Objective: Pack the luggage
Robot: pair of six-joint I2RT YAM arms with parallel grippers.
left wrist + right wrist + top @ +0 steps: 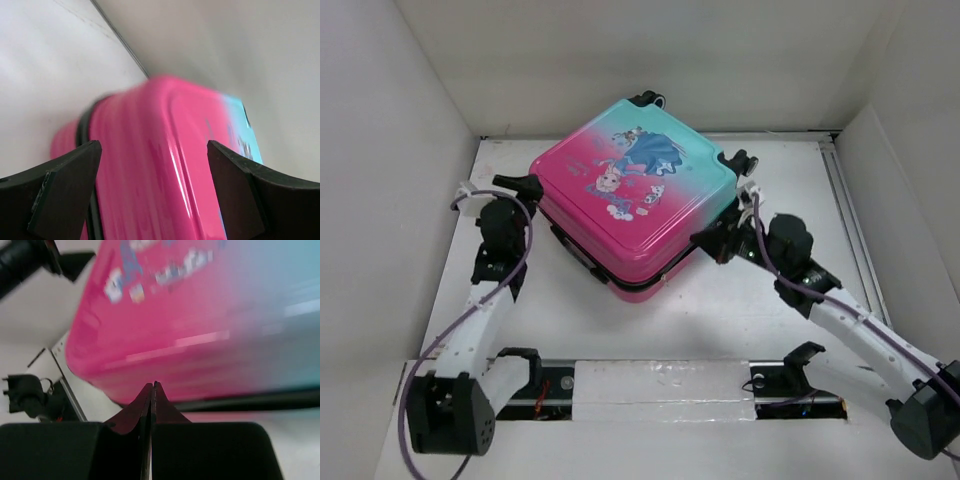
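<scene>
The luggage [635,195] lies shut at the centre of the bench [720,310], print upward, its contents hidden. The left pincer [525,187] gapes wide at its left corner. The right pincer [705,240], fingertips pressed together, sits against its lower right edge.

The luggage [635,195] has a hard, smooth shell that looks like moulded plastic. Its high gloss throws bright streaks of reflected light along the shallow ribs, while its black trim band [260,401] looks duller and rubber-like. The fingers [65,195] of the left hand [155,192] and those of the right hand [152,390] are matt black and plastic in look, with a faintly grainy face and no shine. The worktop [720,310] is a smooth white surface with a soft sheen, and the walls [390,150] around it are flat, matt white panels.
</scene>
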